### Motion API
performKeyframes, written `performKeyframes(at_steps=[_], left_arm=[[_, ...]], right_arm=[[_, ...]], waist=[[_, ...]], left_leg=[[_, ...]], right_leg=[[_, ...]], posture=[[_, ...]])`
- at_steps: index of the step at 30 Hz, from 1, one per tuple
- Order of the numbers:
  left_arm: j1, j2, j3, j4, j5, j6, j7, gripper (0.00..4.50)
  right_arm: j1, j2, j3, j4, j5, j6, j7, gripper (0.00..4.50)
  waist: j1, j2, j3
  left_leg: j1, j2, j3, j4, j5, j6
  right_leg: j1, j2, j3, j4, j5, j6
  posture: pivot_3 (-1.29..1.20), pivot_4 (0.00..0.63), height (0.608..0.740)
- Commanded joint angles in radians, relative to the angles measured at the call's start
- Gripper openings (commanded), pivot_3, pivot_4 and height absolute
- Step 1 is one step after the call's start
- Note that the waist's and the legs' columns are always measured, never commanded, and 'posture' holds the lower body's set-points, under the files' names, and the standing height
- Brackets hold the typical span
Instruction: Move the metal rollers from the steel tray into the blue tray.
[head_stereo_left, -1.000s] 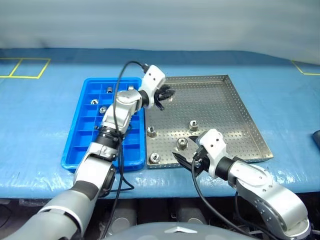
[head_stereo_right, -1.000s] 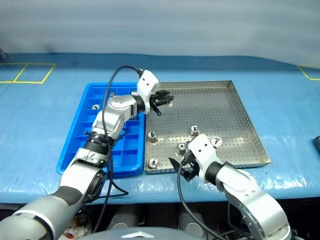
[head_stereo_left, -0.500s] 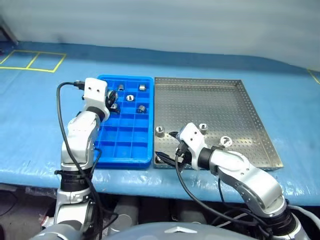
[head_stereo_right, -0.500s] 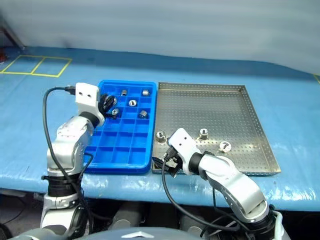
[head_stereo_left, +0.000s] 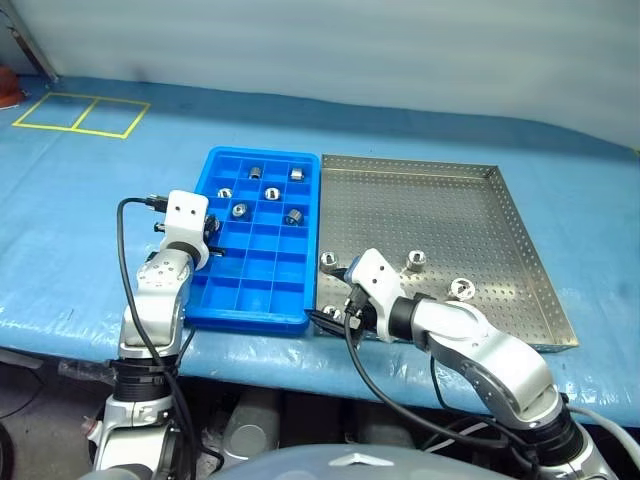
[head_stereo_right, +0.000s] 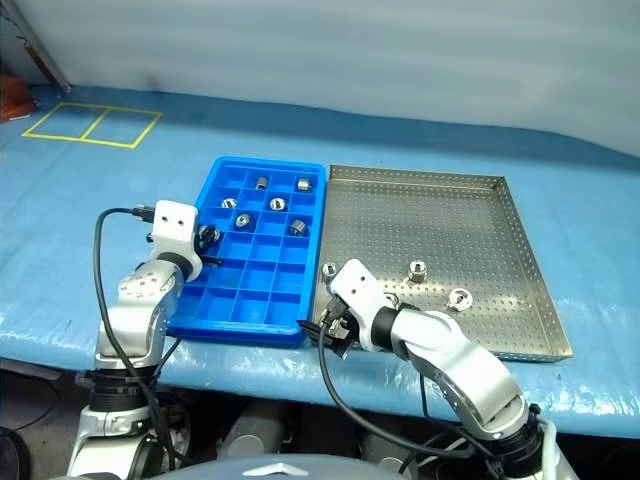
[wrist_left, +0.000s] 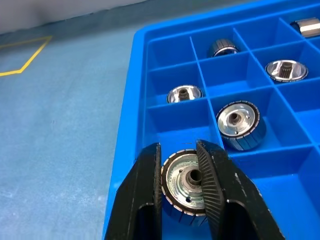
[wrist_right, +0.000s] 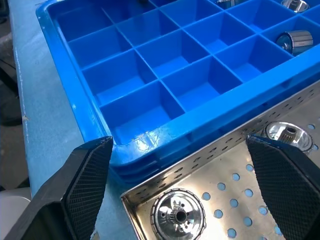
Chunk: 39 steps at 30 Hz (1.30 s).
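**Roller held over the blue tray**

Here the left gripper (wrist_left: 182, 182) was clamped on a roller (wrist_left: 184, 181) above the blue tray (head_stereo_left: 262, 318), left of centre. The right gripper (wrist_right: 182, 187) stood wide apart over the steel tray (head_stereo_left: 520, 262), lower centre, above another roller (wrist_right: 178, 218).

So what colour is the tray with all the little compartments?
Bright blue tray, best seen in the left wrist view.

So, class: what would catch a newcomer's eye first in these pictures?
The left claw grips a metal roller over the blue tray's left edge, near six already in compartments. Beside it, the steel tray holds loose rollers near its front, with the right claw open over its corner.
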Motion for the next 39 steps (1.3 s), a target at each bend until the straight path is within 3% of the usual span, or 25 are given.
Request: performKeyframes(at_steps=[1,3,14,21,25,30,36,39], left_arm=[[-0.02,0.011,-0.015,-0.013,0.007,-0.029,-0.003,0.76],[-0.026,0.012,-0.015,-0.019,-0.001,-0.02,-0.005,0.76],[-0.121,-0.031,-0.014,-0.12,-0.155,-0.055,-0.116,4.29],[-0.215,0.016,-0.144,-0.08,-0.265,-0.076,-0.368,4.29],[-0.333,0.074,-0.281,0.049,-0.234,-0.117,-0.535,4.29],[-0.5,0.054,-0.382,0.258,-0.221,-0.197,-0.689,4.29],[-0.629,-0.112,-0.439,0.546,-0.175,-0.291,-0.706,4.29],[-0.659,-0.22,-0.418,0.696,-0.146,-0.338,-0.607,4.29]], right_arm=[[0.013,0.006,-0.032,-0.054,-0.004,-0.01,-0.021,4.5],[0.024,0.009,-0.039,-0.062,-0.003,-0.009,-0.031,4.5],[0.08,-0.001,-0.083,-0.12,0.005,0.011,-0.07,4.5],[0.171,-0.033,-0.194,-0.188,0.014,0.042,-0.097,4.5],[0.231,-0.041,-0.247,-0.221,0.016,0.056,-0.113,4.5],[0.29,-0.024,-0.279,-0.248,0.012,0.056,-0.142,4.5],[0.349,0.011,-0.277,-0.28,-0.004,0.048,-0.195,4.5],[0.385,0.026,-0.288,-0.306,-0.014,0.053,-0.227,4.5]], waist=[[0.0,0.0,0.0],[-0.003,0.0,0.0],[-0.029,0.0,0.0],[-0.049,0.0,0.0],[-0.059,0.0,0.0],[-0.081,0.0,0.0],[-0.095,0.0,0.0],[-0.108,0.0,0.0]], left_leg=[[0.0,0.0,0.0,0.0,0.0,0.0],[0.0,0.001,0.0,0.0,0.0,0.0],[-0.001,0.001,0.0,0.0,0.0,0.0],[0.0,0.0,0.0,0.0,0.0,0.0],[0.0,-0.002,0.001,0.001,0.0,0.0],[0.0,-0.002,0.001,0.001,0.0,0.0],[-0.001,-0.003,0.001,0.0,0.0,0.0],[-0.001,-0.003,0.002,0.001,0.0,0.001]], right_leg=[[0.0,0.0,0.0,0.0,0.0,0.0],[0.0,0.0,0.0,0.0,0.0,0.0],[0.0,-0.002,-0.001,0.0,0.0,0.0],[0.0,-0.001,0.0,0.0,-0.001,0.001],[0.0,0.001,0.0,0.0,-0.001,0.0],[0.0,0.001,0.0,0.0,-0.001,0.0],[-0.001,0.001,0.0,-0.001,-0.001,0.001],[-0.001,0.001,0.001,-0.001,-0.001,0.001]], posture=[[0.26,0.15,0.74],[0.21,0.15,0.74],[0.17,0.15,0.74],[0.12,0.15,0.74],[0.1,0.15,0.74],[0.05,0.15,0.74],[-0.02,0.15,0.74],[-0.08,0.15,0.74]])
